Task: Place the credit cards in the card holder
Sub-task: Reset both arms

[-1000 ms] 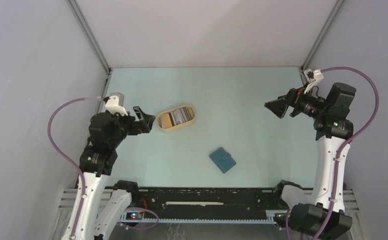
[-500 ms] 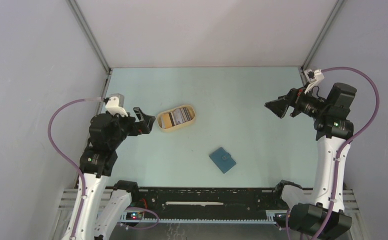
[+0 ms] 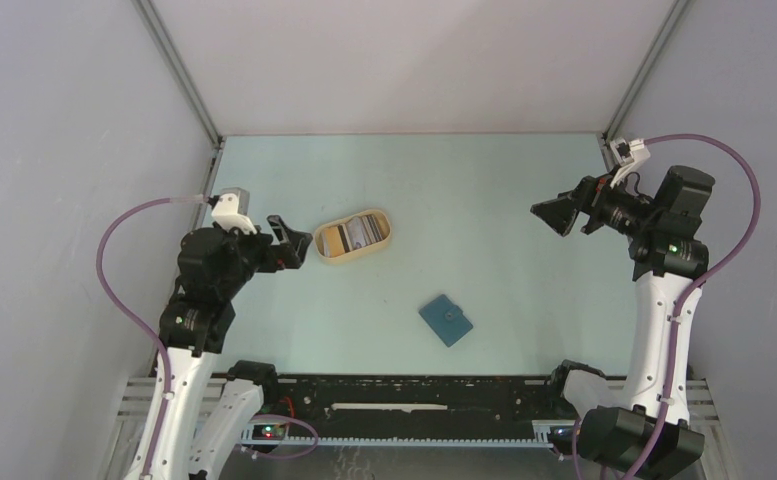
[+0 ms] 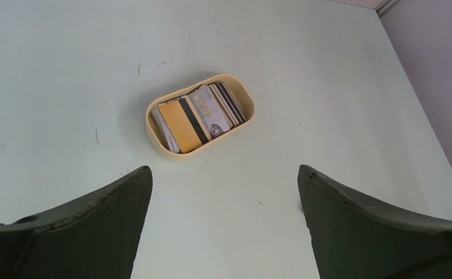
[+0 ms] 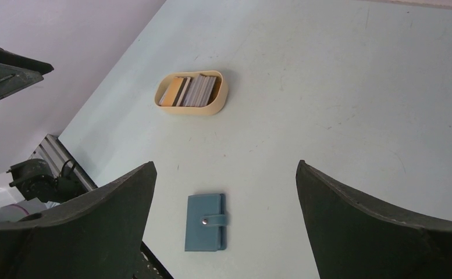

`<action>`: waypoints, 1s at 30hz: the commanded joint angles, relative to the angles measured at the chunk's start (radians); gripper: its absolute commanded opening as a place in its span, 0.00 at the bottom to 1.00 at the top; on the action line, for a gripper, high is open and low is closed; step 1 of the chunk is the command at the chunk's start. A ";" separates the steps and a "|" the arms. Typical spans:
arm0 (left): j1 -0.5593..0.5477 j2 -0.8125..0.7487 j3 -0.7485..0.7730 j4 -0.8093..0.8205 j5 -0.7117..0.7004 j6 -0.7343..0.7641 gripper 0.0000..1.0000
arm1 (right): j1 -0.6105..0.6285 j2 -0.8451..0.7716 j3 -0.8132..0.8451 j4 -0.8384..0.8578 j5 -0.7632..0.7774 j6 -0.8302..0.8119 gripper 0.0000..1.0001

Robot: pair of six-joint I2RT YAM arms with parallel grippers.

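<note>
Pale green tabletop (image 3: pixel 484 180) between grey walls fills the overhead view. At left centre the left gripper (image 3: pixel 292 243) hangs with jaws spread wide and empty, just beside a tan oval tray (image 3: pixel 350 257) holding the stacked credit cards (image 3: pixel 352 234). Only the left wrist view lets "VIP" be read on a pale card (image 4: pixel 207 111). Lower centre lies the card holder (image 3: pixel 445 320); the right wrist view shows its strap snapped shut. At right, the right gripper (image 3: pixel 552 217) is likewise spread and empty.

A pale mint-green matte tabletop (image 3: pixel 484 180) is boxed in by lilac-grey side walls (image 3: pixel 64 120) and a white back panel (image 3: pixel 414 60); 2 slim aluminium corner struts (image 3: pixel 179 68); black slotted rail (image 3: pixel 414 388) along the near edge; soft even light
</note>
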 commanded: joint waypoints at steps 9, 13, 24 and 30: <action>0.009 -0.004 -0.020 0.033 0.031 0.009 1.00 | -0.007 -0.002 0.036 0.005 0.023 0.018 1.00; 0.011 -0.003 -0.023 0.034 0.034 0.007 1.00 | -0.007 -0.003 0.036 0.009 0.021 0.026 1.00; 0.010 -0.003 -0.028 0.037 0.051 0.003 1.00 | -0.008 -0.006 0.036 0.022 0.024 0.035 1.00; 0.010 -0.001 -0.030 0.044 0.069 -0.002 1.00 | -0.012 -0.006 0.036 0.026 0.010 0.035 1.00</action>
